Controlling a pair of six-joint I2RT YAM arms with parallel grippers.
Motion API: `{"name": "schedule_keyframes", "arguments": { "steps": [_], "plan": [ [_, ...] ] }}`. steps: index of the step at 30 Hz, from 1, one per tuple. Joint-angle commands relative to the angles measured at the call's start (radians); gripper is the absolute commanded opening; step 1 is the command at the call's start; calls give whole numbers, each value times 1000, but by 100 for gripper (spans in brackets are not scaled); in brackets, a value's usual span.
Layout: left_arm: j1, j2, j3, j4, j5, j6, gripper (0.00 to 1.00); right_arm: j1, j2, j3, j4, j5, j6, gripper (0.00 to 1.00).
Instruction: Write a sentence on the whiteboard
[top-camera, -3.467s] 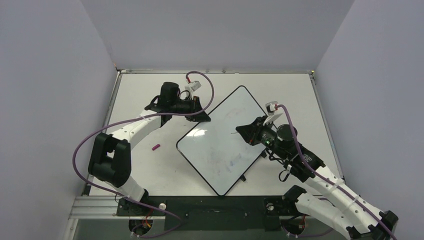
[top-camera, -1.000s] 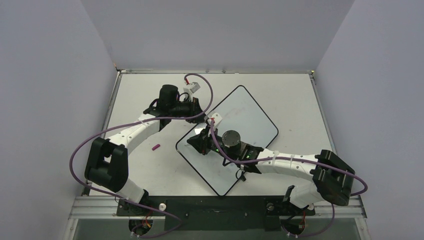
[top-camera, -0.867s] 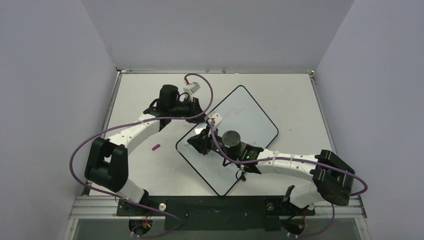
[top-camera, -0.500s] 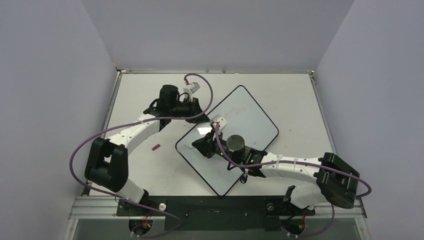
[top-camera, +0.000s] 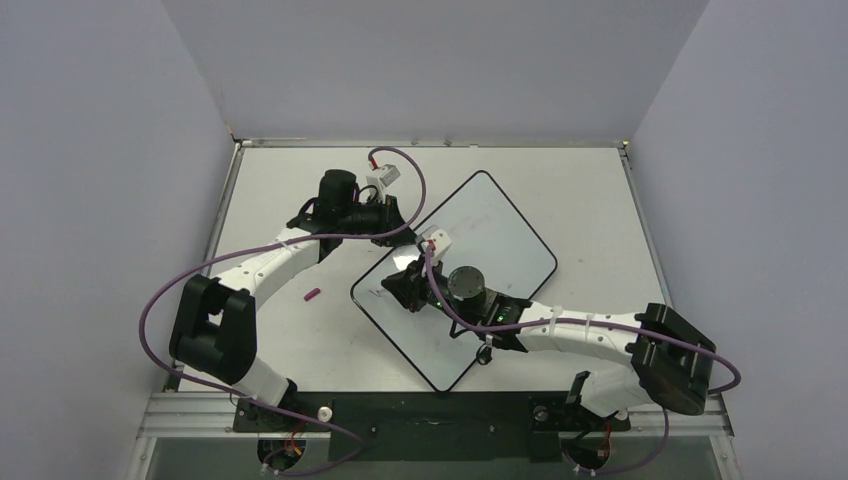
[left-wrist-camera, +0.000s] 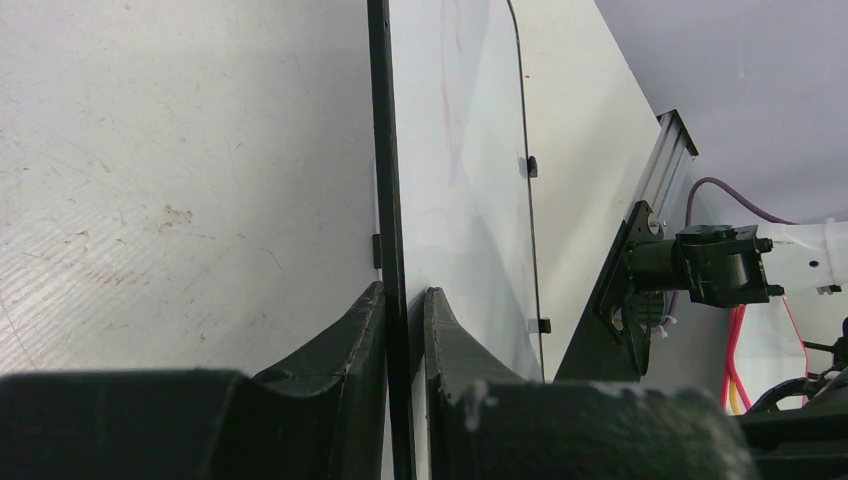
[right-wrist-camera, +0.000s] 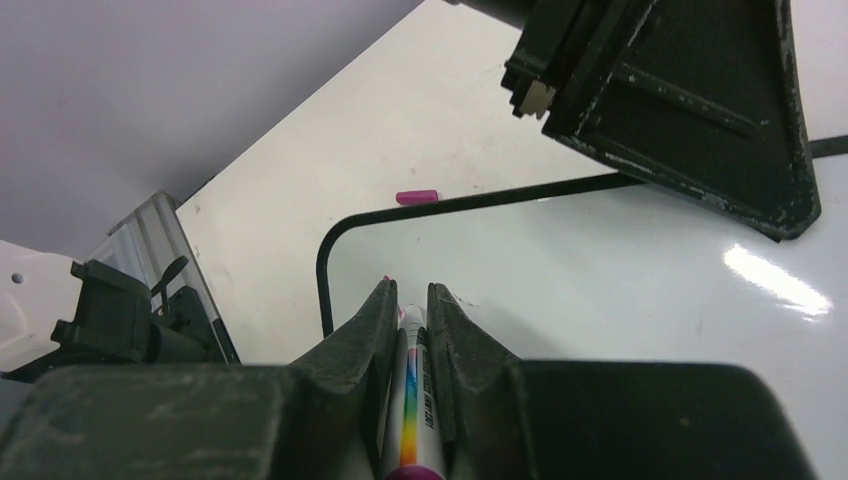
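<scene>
The glossy white rectangular whiteboard (top-camera: 500, 235), thin black rim and rounded corners, lies diagonally at mid-frame on the off-white tabletop (top-camera: 580, 190). The left gripper (left-wrist-camera: 405, 292) is pinched tight on its upper-left rim. The right gripper (right-wrist-camera: 410, 292), over the board's left corner, clamps a white rainbow-banded marker (right-wrist-camera: 414, 400). A small pink cap (top-camera: 312, 295) lies left of the board.

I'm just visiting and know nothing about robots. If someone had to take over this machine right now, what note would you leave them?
Left claw: shut on the whiteboard's upper-left edge, as the top view shows it.
Right claw: shut on the marker, tip by the board's left corner.
Pink cap: on the table, left of the board.
Done: marker uncapped and gripped, board clamped.
Left: no readable words show; the writing looks barely begun, if at all.
</scene>
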Motion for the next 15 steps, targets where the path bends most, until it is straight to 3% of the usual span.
{"name": "schedule_keyframes", "arguments": {
  "steps": [1, 15],
  "plan": [
    [-5, -22, -12, 5, -66, 82, 0, -1, 34, 71, -27, 43, -32, 0],
    [-5, -26, -12, 10, -67, 78, 0, -13, 54, 96, -58, 61, -31, 0]
  ]
}}
